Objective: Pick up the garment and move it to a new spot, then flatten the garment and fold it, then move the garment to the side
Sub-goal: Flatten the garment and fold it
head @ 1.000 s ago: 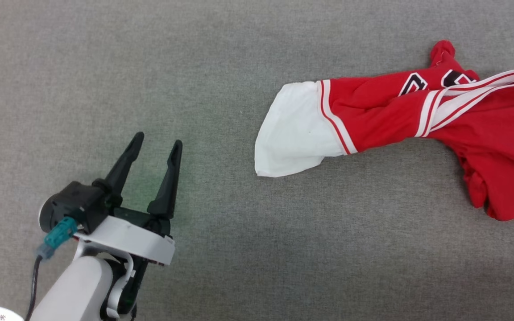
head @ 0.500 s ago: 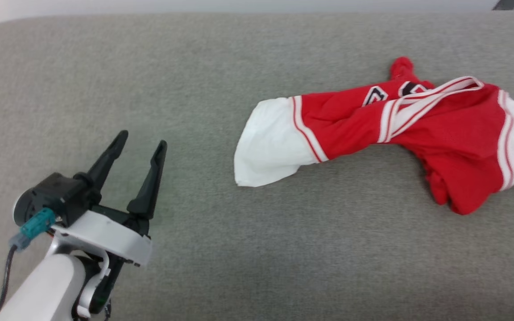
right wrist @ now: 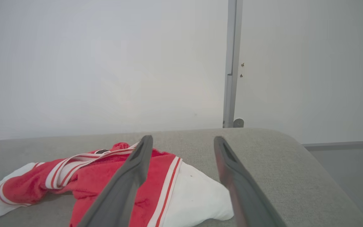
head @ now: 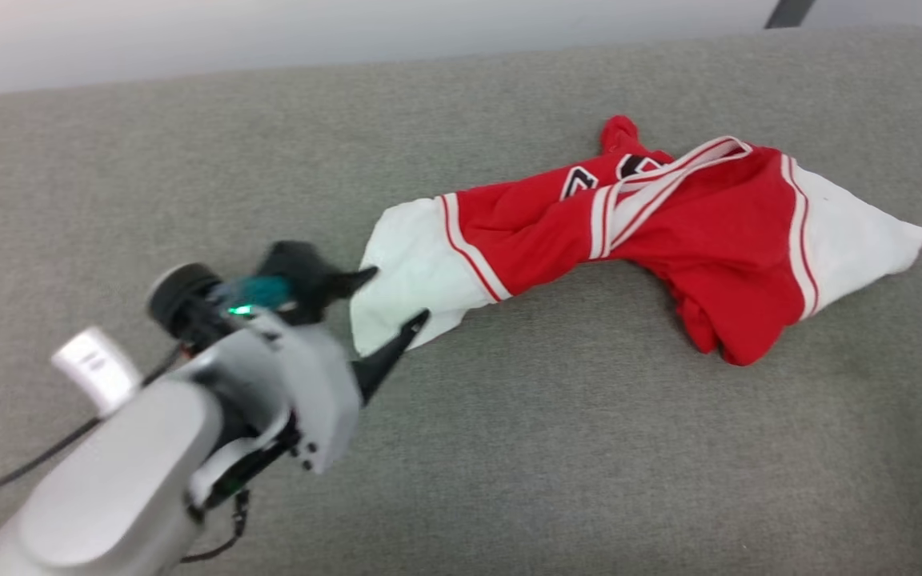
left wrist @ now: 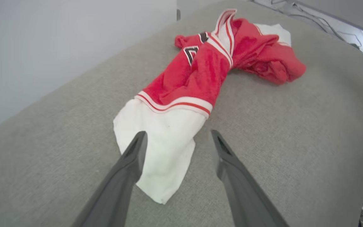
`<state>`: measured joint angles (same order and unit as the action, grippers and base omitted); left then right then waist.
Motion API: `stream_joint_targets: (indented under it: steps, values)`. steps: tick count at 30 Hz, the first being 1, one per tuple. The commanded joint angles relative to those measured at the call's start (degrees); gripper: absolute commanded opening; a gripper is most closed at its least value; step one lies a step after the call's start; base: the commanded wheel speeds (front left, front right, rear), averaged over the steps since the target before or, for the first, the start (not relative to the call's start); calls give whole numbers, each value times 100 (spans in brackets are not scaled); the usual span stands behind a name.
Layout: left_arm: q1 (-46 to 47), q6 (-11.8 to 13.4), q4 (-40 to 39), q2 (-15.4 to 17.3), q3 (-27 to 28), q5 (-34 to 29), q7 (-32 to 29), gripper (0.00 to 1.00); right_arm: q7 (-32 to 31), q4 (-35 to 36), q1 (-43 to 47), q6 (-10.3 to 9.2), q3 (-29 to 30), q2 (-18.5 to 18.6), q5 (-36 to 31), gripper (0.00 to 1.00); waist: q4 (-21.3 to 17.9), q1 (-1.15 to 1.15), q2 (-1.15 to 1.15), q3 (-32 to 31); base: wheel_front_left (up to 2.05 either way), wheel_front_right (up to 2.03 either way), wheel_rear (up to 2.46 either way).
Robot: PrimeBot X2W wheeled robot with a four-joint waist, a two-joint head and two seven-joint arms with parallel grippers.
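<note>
The red jersey-style T-shirt with white sleeves (head: pixel 669 232) lies bunched and twisted on the grey fabric surface (head: pixel 509 464), running from centre toward 3 o'clock in the head view. The left gripper (head: pixel 398 294), at 8 o'clock, has its fingers spread wide around the near sleeve's tip, nothing pinched. The right gripper (right wrist: pixel 183 137) is spread too, pointed at the other sleeve and empty. I'd say flattening, folding and the side move are all left.

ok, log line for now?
phase: reach | left gripper: open, at sleeve | right gripper: open, empty | shirt: crumpled on grey surface
</note>
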<state>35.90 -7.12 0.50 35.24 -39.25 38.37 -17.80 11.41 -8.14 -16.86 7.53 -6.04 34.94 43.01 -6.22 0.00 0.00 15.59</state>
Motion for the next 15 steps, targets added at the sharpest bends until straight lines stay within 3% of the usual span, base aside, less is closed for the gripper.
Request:
stream_joint_targets:
  steps: [1, 6, 15]
  values:
    - [146, -29, 91, -57, -167, 70, -153, 100, -38, 77, 79, -8, 51, -39, -30, 100, -134, 0, 0, 74, 0, 0, 0]
    - [865, -31, 693, -205, -1023, 471, -703, 100, -205, 338, 68, -8, 218, -213, -139, 100, -390, 0, 0, 245, 0, 0, 0]
    - [1509, -36, 2168, -225, -1908, 626, -437, 100, -272, 518, 110, -8, 373, -388, -208, 100, -681, 0, 0, 492, 0, 0, 0]
